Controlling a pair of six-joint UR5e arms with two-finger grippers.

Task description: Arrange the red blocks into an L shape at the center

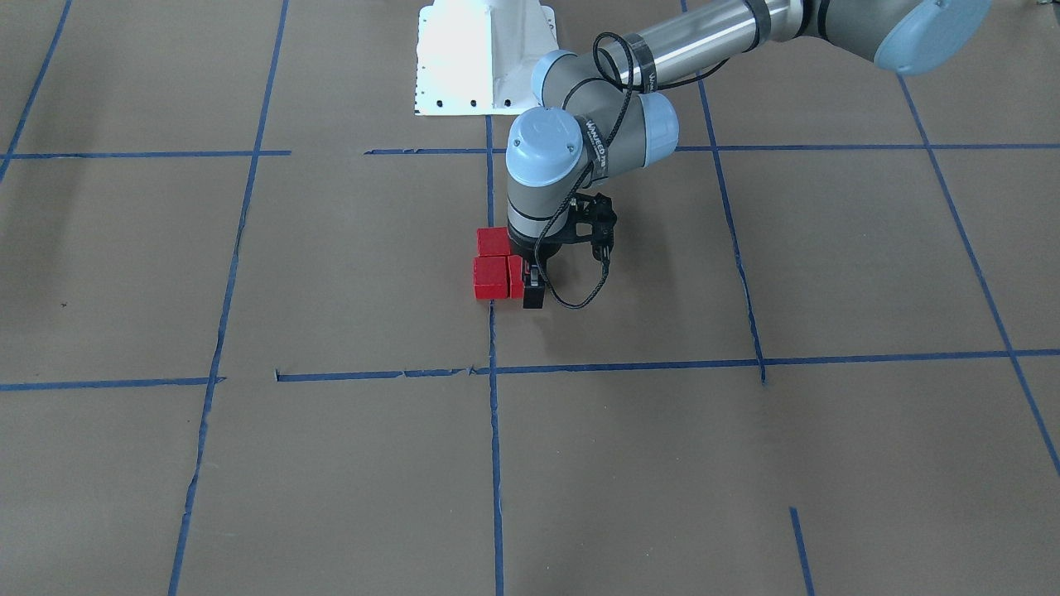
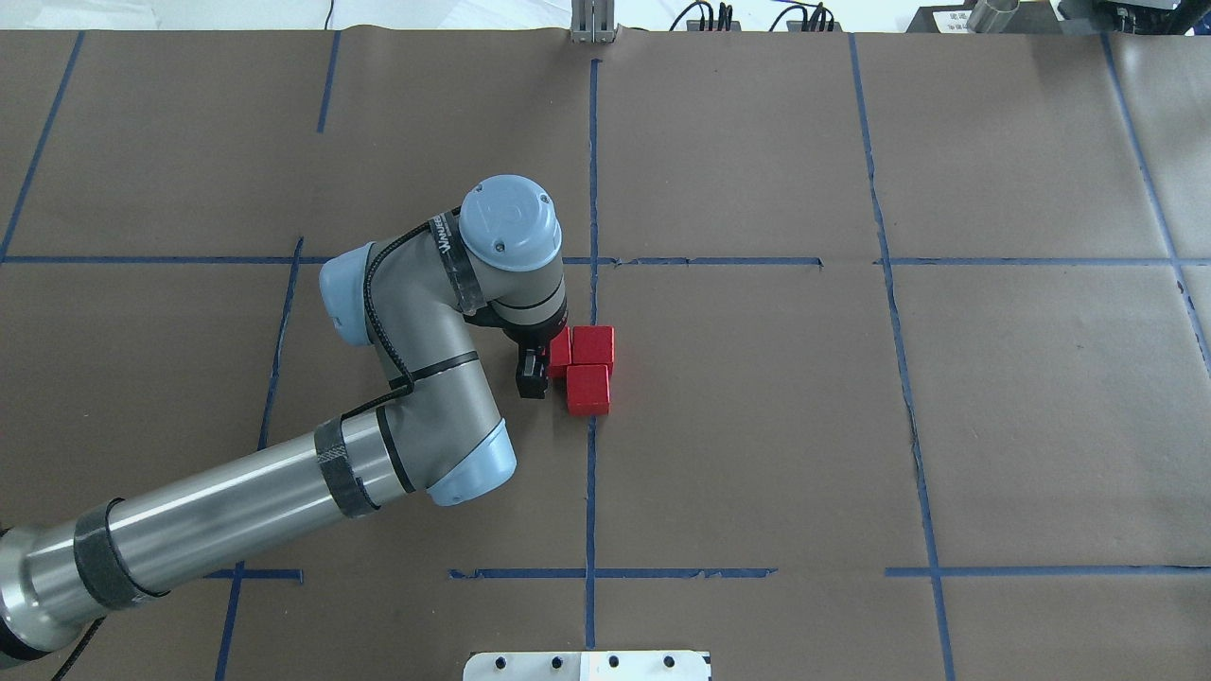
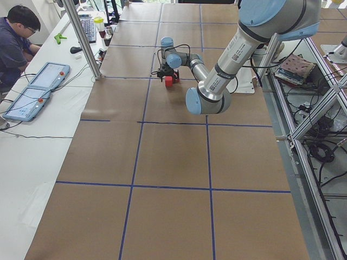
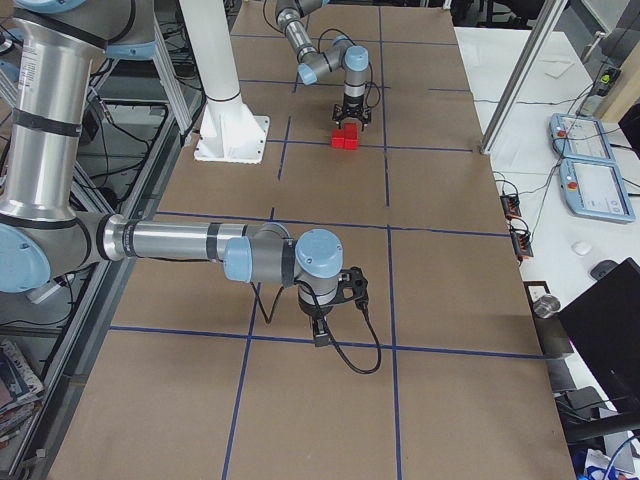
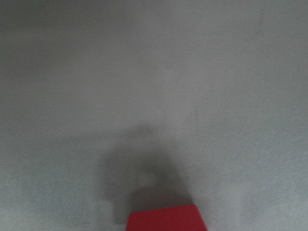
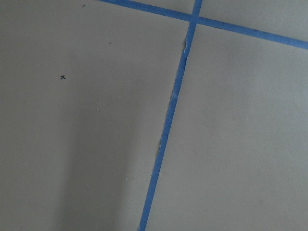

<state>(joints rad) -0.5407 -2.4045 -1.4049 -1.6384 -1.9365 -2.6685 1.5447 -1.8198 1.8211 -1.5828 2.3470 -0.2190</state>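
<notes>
Three red blocks sit together at the center (image 2: pixel 747 416), on the vertical blue tape line (image 2: pixel 590 492). Two show fully in the overhead view (image 2: pixel 593 345) (image 2: pixel 587 389) and in the front-facing view (image 1: pixel 493 242) (image 1: pixel 489 277). The third red block (image 2: pixel 559 348) (image 1: pixel 516 277) touches them and is half hidden under my left gripper (image 2: pixel 537 364). That gripper stands straight down on it, one black finger (image 1: pixel 532 291) against its side, and is open. The block's top shows in the left wrist view (image 5: pixel 166 219). My right gripper (image 4: pixel 320 335) hangs low over bare paper far away; I cannot tell if it is open.
The white robot base (image 1: pixel 484 58) stands behind the blocks. An operator (image 3: pixel 16 32) sits at a side table with teach pendants (image 3: pixel 32 92), beside a metal post (image 3: pixel 81 38). Blue tape lines (image 6: pixel 168 120) cross the brown paper.
</notes>
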